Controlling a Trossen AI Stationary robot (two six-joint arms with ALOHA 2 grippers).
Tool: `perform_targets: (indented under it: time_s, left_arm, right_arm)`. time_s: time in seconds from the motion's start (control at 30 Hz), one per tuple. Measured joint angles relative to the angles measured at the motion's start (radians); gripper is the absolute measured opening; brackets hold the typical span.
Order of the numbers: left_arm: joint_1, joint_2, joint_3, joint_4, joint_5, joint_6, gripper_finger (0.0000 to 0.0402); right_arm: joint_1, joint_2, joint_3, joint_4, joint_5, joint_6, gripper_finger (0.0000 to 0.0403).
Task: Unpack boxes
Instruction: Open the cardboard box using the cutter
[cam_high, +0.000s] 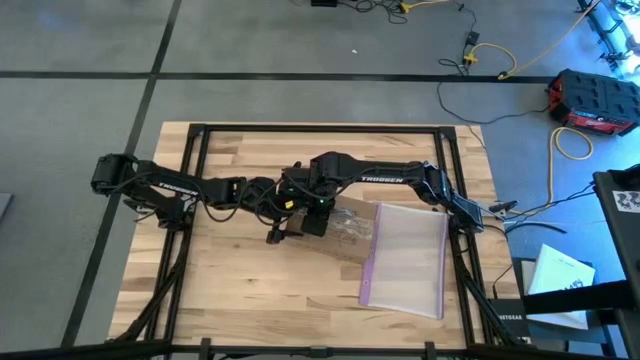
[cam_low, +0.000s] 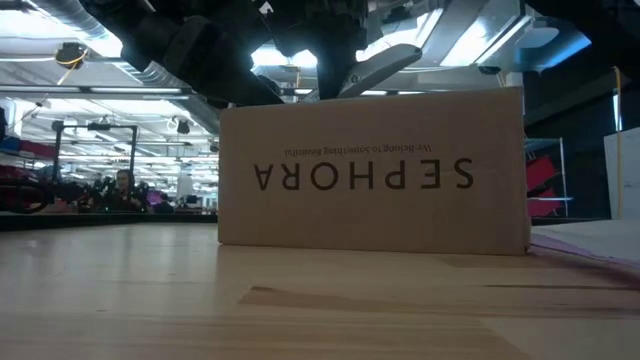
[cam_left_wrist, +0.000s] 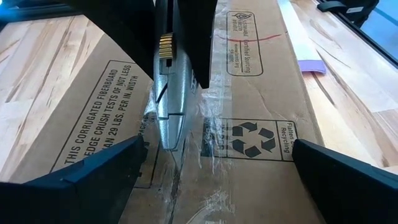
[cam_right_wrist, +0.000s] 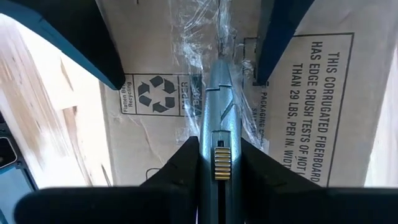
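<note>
The right pincer (cam_right_wrist: 217, 158) clamps a grey knife tool (cam_right_wrist: 219, 106), its tip on the taped seam of the box (cam_low: 375, 170) mid-surface, apparently to slit it, while the left pincer (cam_left_wrist: 211, 174) straddles the box wide open, likely steadying

one box (cam_low: 375, 170), one knife (cam_right_wrist: 219, 118), one bag (cam_high: 408, 257)

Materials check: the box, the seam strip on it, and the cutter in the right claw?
Box: matte brown corrugated fiberboard, as its print says. Seam strip: clear glossy plastic tape, wrinkled and catching glare. Cutter: smooth grey, dull sheen, metal or plastic, unclear; ribbed brass-coloured slider. Right claw is shut on it.
</note>
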Motion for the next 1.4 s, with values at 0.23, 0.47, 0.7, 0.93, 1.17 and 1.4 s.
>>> perform_targets:
  time_s: [0.23,0.47,0.7,0.93,1.17,1.4]
  left_arm:
    - [0.0,0.0,0.0,0.0,-0.001,-0.001,0.04]
    - [0.0,0.0,0.0,0.0,-0.001,-0.004,0.04]
    - [0.0,0.0,0.0,0.0,-0.003,-0.004,0.04]
    - [0.0,0.0,0.0,0.0,-0.004,-0.004,0.04]
    - [0.0,0.0,0.0,0.0,-0.004,-0.004,0.04]
    - [0.0,0.0,0.0,0.0,-0.003,-0.007,0.04]
  right_arm:
    - [-0.01,0.002,0.0,-0.003,-0.009,-0.025,0.0057]
    - [-0.016,0.003,0.0,-0.005,-0.005,-0.05,0.0057]
    - [-0.012,0.003,0.0,-0.007,0.005,-0.05,0.0057]
    - [-0.003,0.003,0.0,-0.009,0.03,-0.051,0.0057]
    - [-0.003,0.003,0.0,-0.017,0.043,-0.071,0.0057]
    - [-0.003,0.003,0.0,-0.026,0.035,-0.073,0.0057]
